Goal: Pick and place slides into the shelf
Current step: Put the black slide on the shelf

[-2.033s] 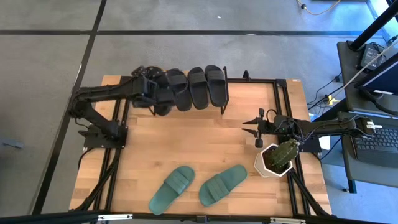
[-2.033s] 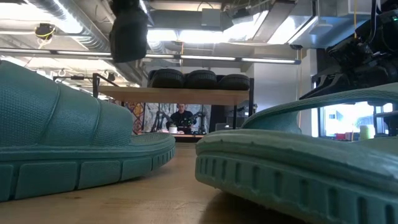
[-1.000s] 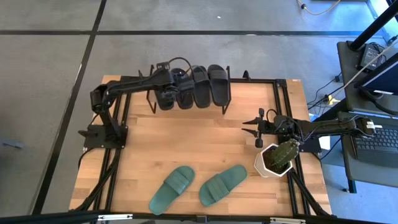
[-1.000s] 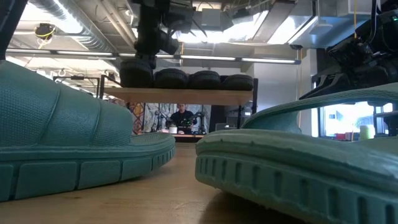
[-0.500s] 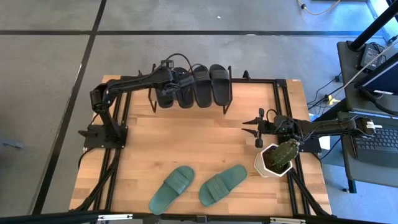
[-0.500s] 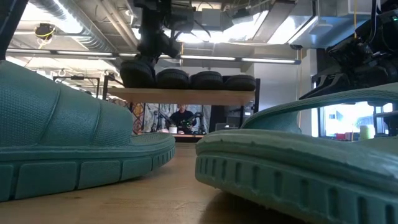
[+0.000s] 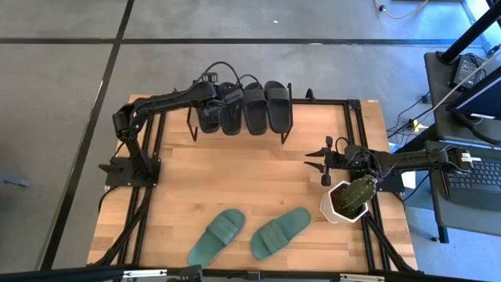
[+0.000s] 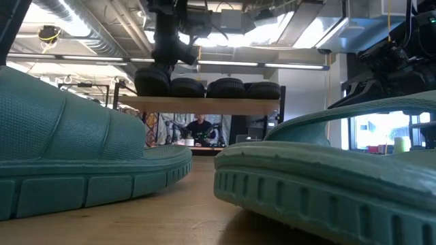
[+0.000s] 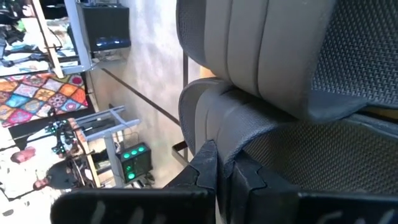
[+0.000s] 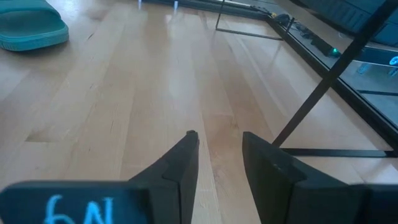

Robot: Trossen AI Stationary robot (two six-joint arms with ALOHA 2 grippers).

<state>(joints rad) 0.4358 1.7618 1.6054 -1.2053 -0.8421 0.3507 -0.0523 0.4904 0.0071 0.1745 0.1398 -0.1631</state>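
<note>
Several black slides (image 7: 254,108) stand side by side on the shelf (image 8: 204,104) at the table's far edge. My left gripper (image 7: 211,95) is shut over the far end of the leftmost black slide (image 7: 207,117). The low view shows that gripper (image 8: 165,58) above the same slide (image 8: 151,82). Two teal slides (image 7: 218,236) (image 7: 280,232) lie flat on the tabletop near the front edge. My right gripper (image 7: 317,160) waits open, low over bare wood at the table's right side. My left gripper has its shut fingertips (image 9: 208,152) against the strap's edge (image 9: 231,138) of the leftmost black slide, where the strap meets the footbed. The fingers slant down from above. Whether the tips reach under the strap I cannot tell. The slide rests on the shelf's top board.
A white pot with a green plant (image 7: 347,200) stands at the table's right edge, close in front of my right gripper. Black frame bars (image 7: 356,149) run along the table's sides. Open wood (image 7: 243,176) lies between the shelf and the teal slides.
My left gripper has shifted slightly toward the table's right edge over the shelf's left end, and its wrist has rolled. The leftmost black slide has come down from above the shelf to beside its neighbours on the shelf.
</note>
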